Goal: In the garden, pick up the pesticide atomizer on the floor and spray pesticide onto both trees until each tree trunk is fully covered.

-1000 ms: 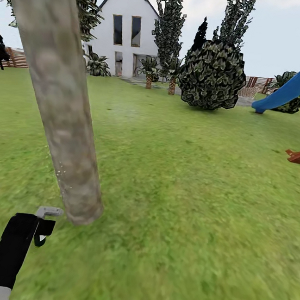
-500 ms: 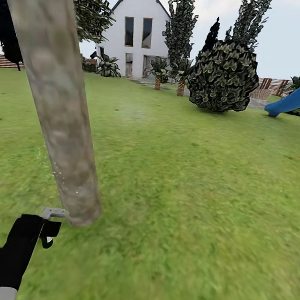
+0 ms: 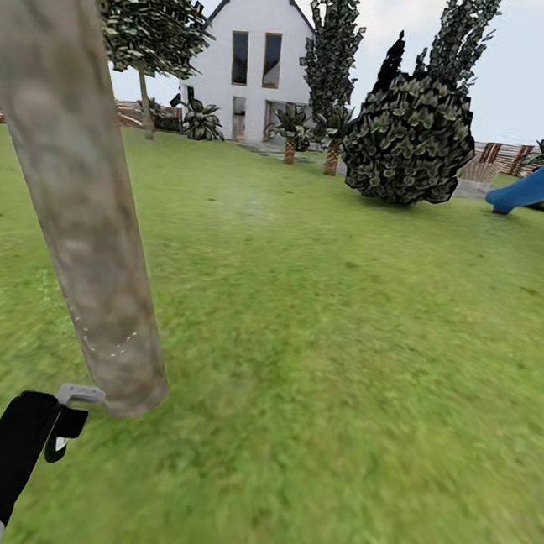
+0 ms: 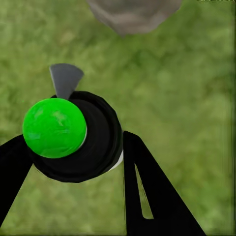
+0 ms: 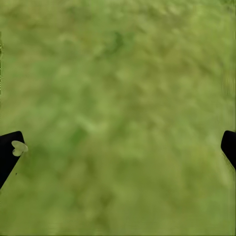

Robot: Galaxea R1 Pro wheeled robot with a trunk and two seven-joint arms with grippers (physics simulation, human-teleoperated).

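**Atomizer in left grip, nozzle at the foot of the near trunk**

My left gripper (image 4: 73,147) is clamped on the pesticide atomizer (image 4: 73,135): in the left wrist view my two black fingers (image 4: 147,196) flank its round black body, with the green cap (image 4: 54,127) on top and a grey nozzle tab (image 4: 65,78) projecting towards the base of the tree trunk (image 4: 132,14). In the head view the same gripper (image 3: 65,417) sits low at the left, its pale nozzle tip just beside the trunk's foot.

The tree trunk (image 3: 78,191) stands directly ahead of my left arm, rising from the floor (image 3: 316,328) as a thick grey-beige column whose long axis runs up and leans out through the top left of the head view. A thin line of white specks of pesticide (image 3: 99,347) shows near its base; the bark above looks bare, so I judge coverage to be at an early stage and confined to the lowest part.

The governing relation: the trunk lies just forward of the nozzle, and its uncovered length runs upward, along its axis.

My right gripper (image 5: 118,142) hangs over plain grass, fingers spread wide with nothing between them, well apart from the trunk. The left arm is the nearer.

A second tree (image 3: 147,30) stands far off near the white house (image 3: 254,59)
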